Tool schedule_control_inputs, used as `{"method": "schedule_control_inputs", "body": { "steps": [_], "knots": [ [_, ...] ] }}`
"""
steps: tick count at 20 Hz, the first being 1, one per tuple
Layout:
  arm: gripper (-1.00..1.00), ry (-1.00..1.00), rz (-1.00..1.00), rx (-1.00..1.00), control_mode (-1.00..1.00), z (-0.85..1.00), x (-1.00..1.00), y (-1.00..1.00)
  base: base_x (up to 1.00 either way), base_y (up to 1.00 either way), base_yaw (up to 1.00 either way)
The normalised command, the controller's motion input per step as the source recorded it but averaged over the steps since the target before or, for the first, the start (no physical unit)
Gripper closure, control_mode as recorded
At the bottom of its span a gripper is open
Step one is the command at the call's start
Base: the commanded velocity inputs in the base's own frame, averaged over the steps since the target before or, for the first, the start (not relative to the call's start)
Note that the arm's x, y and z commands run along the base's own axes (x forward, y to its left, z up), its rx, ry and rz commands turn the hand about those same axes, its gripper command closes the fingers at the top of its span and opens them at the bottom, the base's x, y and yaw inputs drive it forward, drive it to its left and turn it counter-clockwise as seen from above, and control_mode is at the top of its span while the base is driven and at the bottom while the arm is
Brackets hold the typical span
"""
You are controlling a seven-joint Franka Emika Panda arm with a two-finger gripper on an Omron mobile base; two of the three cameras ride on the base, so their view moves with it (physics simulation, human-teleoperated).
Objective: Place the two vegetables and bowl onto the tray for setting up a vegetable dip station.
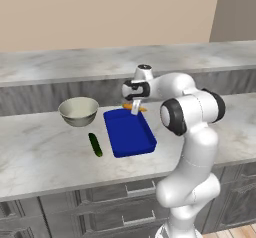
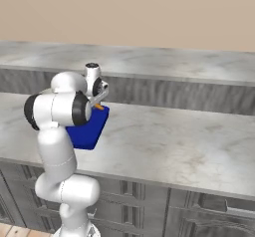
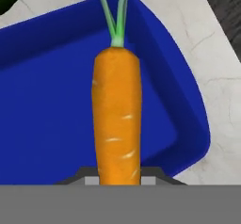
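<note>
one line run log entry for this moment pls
phase: carrying carrot to tray | gripper: shut on carrot, above blue tray | cucumber: on counter left of tray | bowl: on counter, not yet placed

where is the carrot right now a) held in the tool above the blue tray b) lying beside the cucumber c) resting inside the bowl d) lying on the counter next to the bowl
a: the hand view shows the carrot gripped at its lower end by the tool with the blue tray beneath it; the bowl and cucumber sit apart on the counter.
</note>
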Motion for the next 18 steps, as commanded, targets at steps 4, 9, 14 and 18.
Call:
{"method": "schedule_control_inputs", "body": {
  "steps": [4,9,14,18],
  "knots": [
    [1.00,-0.02,0.14,-0.01,-1.00,-0.23,0.32,0.13,0.00,0.00,0.00],
    [1.00,-0.01,0.13,-0.02,-1.00,-0.33,0.28,0.19,0.00,0.00,0.00],
    [1.00,0.00,0.12,-0.01,-1.00,-0.32,0.32,0.14,0.00,0.00,0.00],
    [1.00,0.00,0.12,0.00,-1.00,-0.17,0.20,0.02,0.00,0.00,0.00]
  ]
}}
